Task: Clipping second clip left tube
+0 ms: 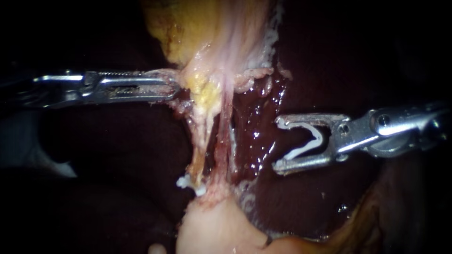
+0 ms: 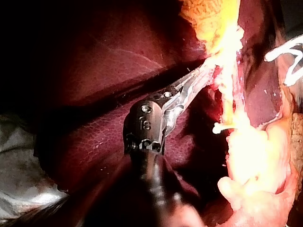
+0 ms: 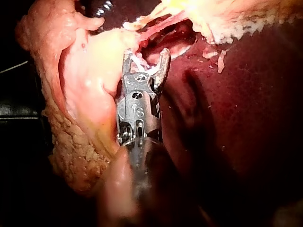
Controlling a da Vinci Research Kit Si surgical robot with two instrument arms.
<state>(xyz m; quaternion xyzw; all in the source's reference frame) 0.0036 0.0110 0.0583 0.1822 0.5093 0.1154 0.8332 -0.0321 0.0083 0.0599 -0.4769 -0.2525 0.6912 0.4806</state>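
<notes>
At the left of the frame, my left instrument [image 1: 175, 88] reaches in level, its jaws closed together on the edge of the yellow tissue [image 1: 202, 89] and holding it out to the side. Just right of that, in the middle, the left tube [image 1: 198, 146] hangs down stretched and bare, with a seated clip [image 1: 189, 183] across its lower end. The right tube [image 1: 222, 141] runs close beside it, and the wet dark liver [image 1: 256, 136] lies behind both. At the right of the frame my right instrument [image 1: 278, 145] waits well apart from the tubes. Its jaws stand wide, with a new clip [image 1: 318, 135] cradled open between them and no tissue inside. I judge the step to be the approach: the clip is loaded but not yet placed. The next move calls for carrying the open jaws leftward past the right tube without snagging it, straddling only the left tube above the seated clip, then squeezing
</notes>
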